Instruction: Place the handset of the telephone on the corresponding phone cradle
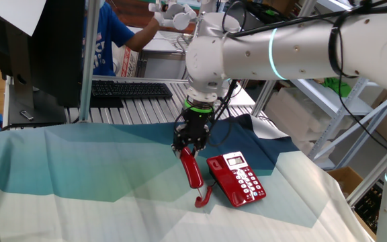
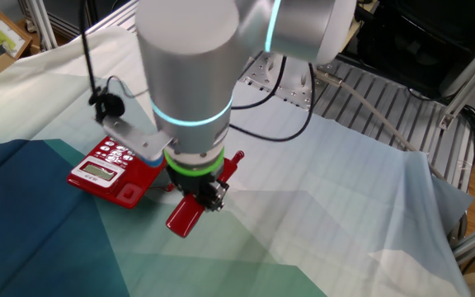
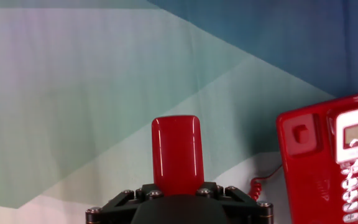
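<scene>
My arm [image 1: 294,50] is glossy white, built of thick rounded segments, with a thin glowing cyan ring around one link and another around the wrist section in the other fixed view. A green band sits below the wrist, just above the black gripper [image 1: 192,144]. Black cables loop along the arm. In the hand view I see the gripper's black body with small silver screw heads along its top edge.
</scene>
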### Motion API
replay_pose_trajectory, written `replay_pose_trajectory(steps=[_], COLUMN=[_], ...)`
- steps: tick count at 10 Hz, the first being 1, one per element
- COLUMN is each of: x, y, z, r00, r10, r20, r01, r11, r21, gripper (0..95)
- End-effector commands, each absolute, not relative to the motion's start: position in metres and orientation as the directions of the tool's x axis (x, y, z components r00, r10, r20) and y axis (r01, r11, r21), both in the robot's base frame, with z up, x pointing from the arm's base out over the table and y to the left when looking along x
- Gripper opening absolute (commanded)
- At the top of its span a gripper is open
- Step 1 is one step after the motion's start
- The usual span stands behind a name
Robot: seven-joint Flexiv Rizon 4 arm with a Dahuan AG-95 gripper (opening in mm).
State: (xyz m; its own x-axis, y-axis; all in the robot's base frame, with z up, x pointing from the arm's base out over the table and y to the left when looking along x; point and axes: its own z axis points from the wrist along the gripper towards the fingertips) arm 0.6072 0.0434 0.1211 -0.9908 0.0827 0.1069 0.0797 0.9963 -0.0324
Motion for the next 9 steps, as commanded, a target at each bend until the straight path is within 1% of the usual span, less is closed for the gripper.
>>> replay_pose_trajectory(steps=[1, 3, 4, 5, 6, 7, 9], x=[0.6062, 0.6062, 0.6062, 0.6062, 0.6062, 0.6062, 0.6062], y=[0.0423, 0.0423, 0.0423, 0.0423, 0.0423, 0.0423, 0.0423], z=[0.1217, 0.1217, 0.1217, 0.1217, 0.1217, 0.1217, 0.1217], r00=[-0.989, -0.985, -0.981, -0.976, -0.967, -0.973, -0.974], r10=[0.106, 0.134, 0.171, 0.195, 0.226, 0.206, 0.216], r20=[0.106, 0.105, 0.096, 0.097, 0.119, 0.108, 0.071], r01=[0.103, 0.131, 0.170, 0.194, 0.225, 0.210, 0.219], r11=[0.994, 0.991, 0.985, 0.981, 0.974, 0.977, 0.975], r21=[-0.031, -0.032, -0.020, -0.022, -0.021, 0.031, 0.048], gripper=[0.0, 0.0, 0.0, 0.0, 0.0, 0.0, 0.0])
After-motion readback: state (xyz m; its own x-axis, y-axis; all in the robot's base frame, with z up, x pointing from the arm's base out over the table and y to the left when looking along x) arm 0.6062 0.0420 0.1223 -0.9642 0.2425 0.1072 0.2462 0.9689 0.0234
